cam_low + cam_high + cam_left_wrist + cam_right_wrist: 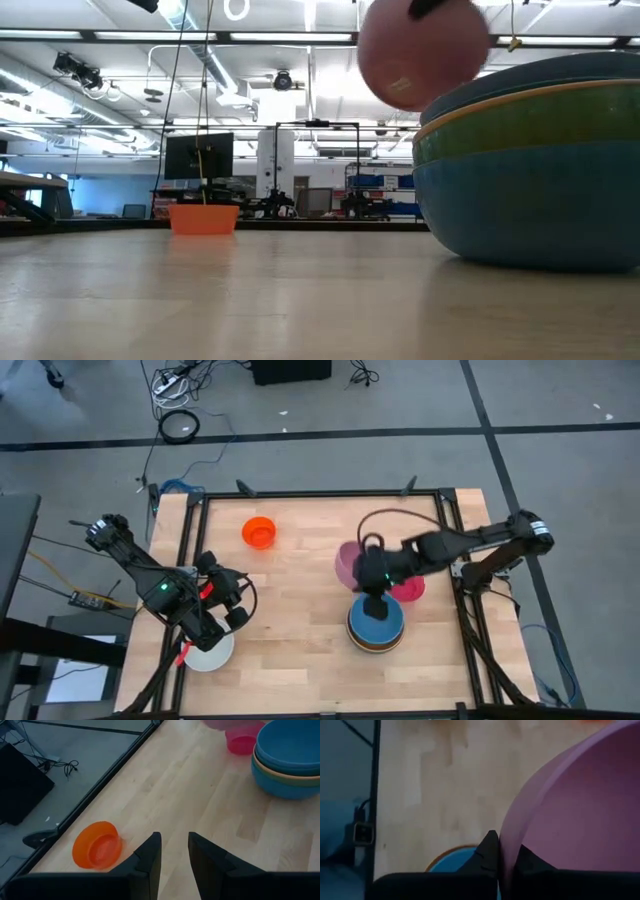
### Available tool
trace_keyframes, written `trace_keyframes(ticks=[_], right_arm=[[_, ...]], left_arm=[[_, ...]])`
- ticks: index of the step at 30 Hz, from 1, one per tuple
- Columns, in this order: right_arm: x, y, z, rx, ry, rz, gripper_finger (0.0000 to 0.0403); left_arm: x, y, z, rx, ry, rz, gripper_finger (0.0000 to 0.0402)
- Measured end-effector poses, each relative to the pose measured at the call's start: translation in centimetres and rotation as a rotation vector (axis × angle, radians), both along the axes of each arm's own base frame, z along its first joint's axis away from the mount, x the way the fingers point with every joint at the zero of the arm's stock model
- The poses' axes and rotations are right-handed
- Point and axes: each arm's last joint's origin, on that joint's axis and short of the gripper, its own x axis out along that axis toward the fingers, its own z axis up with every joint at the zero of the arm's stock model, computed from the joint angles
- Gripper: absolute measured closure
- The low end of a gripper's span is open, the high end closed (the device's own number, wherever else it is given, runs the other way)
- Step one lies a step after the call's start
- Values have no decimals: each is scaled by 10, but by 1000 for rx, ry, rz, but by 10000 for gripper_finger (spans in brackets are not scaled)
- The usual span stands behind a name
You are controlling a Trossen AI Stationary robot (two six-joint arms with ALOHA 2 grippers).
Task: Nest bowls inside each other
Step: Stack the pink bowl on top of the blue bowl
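The right hand [366, 572] is pinching the rim of the pink bowl [350, 563], holding it clear of the desk [300, 630]. Just below it is sitting the stack of bowls [376, 626], blue on top, and a magenta bowl [408, 591] alongside. Farther off, the left hand [173, 851] is hovering, fingers parted, above the white bowl [210, 652], with the small orange bowl [259, 532] beyond.

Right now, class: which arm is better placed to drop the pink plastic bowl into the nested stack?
The right: its end effector is shut on the pink plastic bowl beside the nested stack. The left end effector waits across the table.
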Motion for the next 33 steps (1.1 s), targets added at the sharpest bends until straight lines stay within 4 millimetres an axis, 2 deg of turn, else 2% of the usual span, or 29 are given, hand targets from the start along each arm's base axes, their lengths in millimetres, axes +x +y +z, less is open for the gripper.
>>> trace_keyframes(ticks=[8, 17, 23, 27, 33], right_arm=[[-14, 47, -11, 45, 103, 9, 403], [-23, 83, -29, 118, 241, 9, 403], [-19, 101, -47, 111, 304, 33, 401], [-13, 107, -54, 84, 285, 29, 378], [-11, 104, -54, 75, 274, 4, 312]], left_arm=[[0, 0, 0, -5, -5, 0, 296], [2, -2, 1, -23, -19, -1, 296], [2, -2, 0, -36, -17, -4, 296], [2, -3, 0, -43, -19, -6, 296], [2, -4, -1, -110, 39, -28, 296]])
